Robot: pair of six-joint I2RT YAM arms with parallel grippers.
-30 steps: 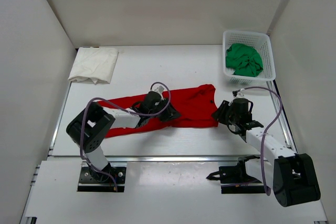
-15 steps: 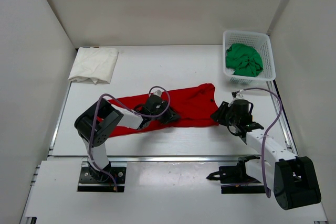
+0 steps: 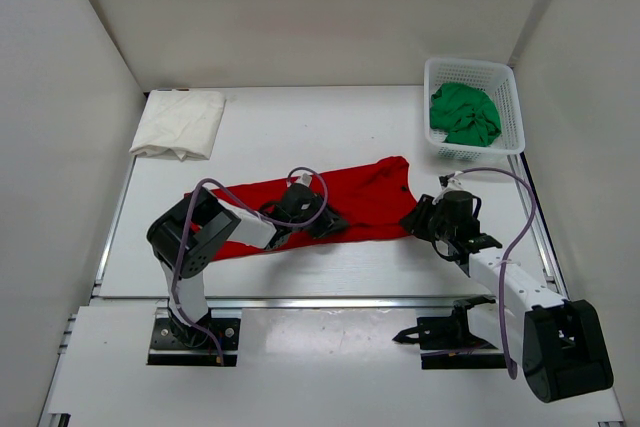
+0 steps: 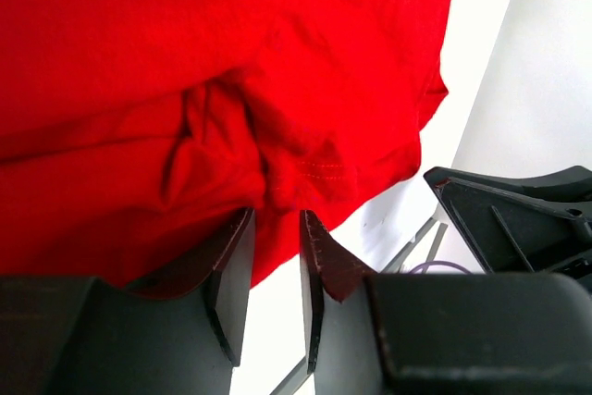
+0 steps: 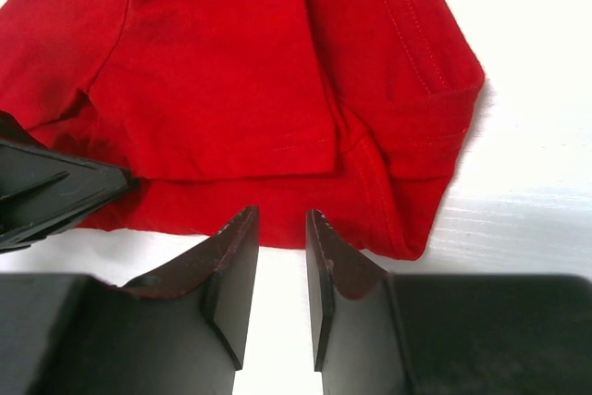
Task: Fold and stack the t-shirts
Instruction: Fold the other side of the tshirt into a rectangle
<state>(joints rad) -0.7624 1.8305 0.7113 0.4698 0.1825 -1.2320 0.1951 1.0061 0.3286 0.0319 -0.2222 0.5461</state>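
Seeing red t-shirt (image 3: 372, 197) spread, rumpled, across mid tabletop (image 3: 300, 137), lying left-to-right, right end angled toward the far side.

Reading left claw (image 4: 275, 219) as narrow and not yet closed on cloth: open gap between the fingertips (image 4: 231, 275), shirt lying just beyond them. From the top view, placing that claw on the shirt's near edge, about mid-length, arm folded low over the shirt's left half.

Reading right claw (image 5: 277, 219) as narrow too, low at the shirt's right near corner. Finding the hem edge right at the fingertips (image 5: 233, 261), bare white tabletop showing in the gap behind it. Can't tell: pinched on cloth or just sitting over it. Noting sleeve seam and folded-over corner just ahead of the tips, off to the right.

Catching a black part of the other arm in each wrist view, so both working near each other along the same near edge.

Elsewhere: folded white t-shirt (image 3: 178, 122) at the far-left corner, well apart from the red one. At the far-right corner, white basket (image 3: 470, 152) with green t-shirt (image 3: 465, 114) heaped inside.
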